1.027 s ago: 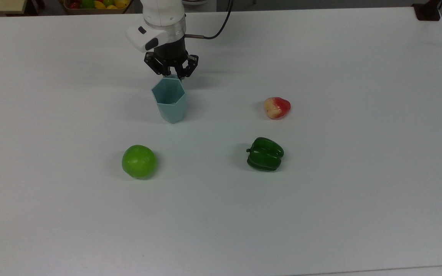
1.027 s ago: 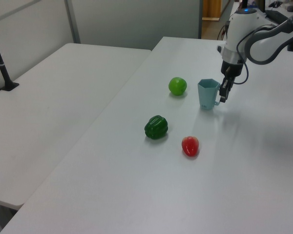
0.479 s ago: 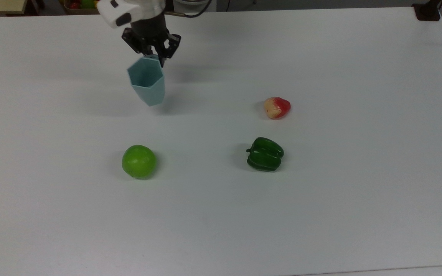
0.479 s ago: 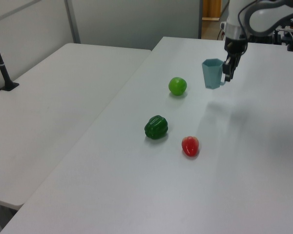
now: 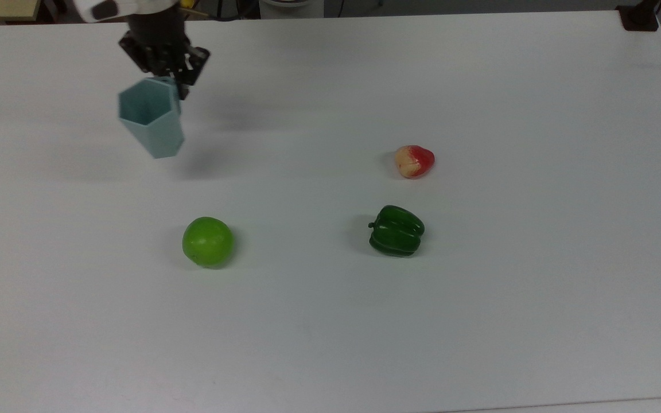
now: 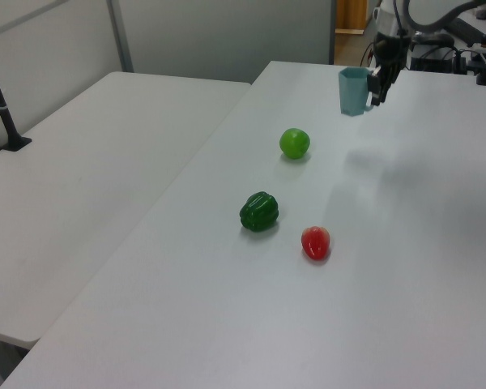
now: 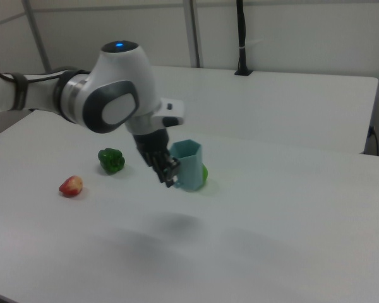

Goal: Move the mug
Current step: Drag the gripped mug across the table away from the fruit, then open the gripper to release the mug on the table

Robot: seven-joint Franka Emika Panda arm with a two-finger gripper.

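Note:
The pale teal faceted mug [image 5: 151, 117] hangs in the air above the white table [image 5: 479, 287], tilted, with its shadow on the table below it. My black gripper [image 5: 171, 80] is shut on the mug's far rim and handle side. In the left view the mug [image 6: 353, 80] is near the table's far end, with the gripper [image 6: 379, 81] at its right. In the right view the mug [image 7: 189, 165] hangs in front of the green apple, and the gripper [image 7: 170, 172] holds it from the right view's left.
A green apple [image 5: 207, 241], a green bell pepper [image 5: 396, 230] and a red-and-cream fruit [image 5: 414, 160] lie on the table. A box of fruit [image 5: 190, 4] stands beyond the far edge. A second white table [image 6: 89, 178] adjoins in the left view.
The gripper has lifted the mug off the table and carried it toward the top view's left and far edge. The fruits have stayed put.

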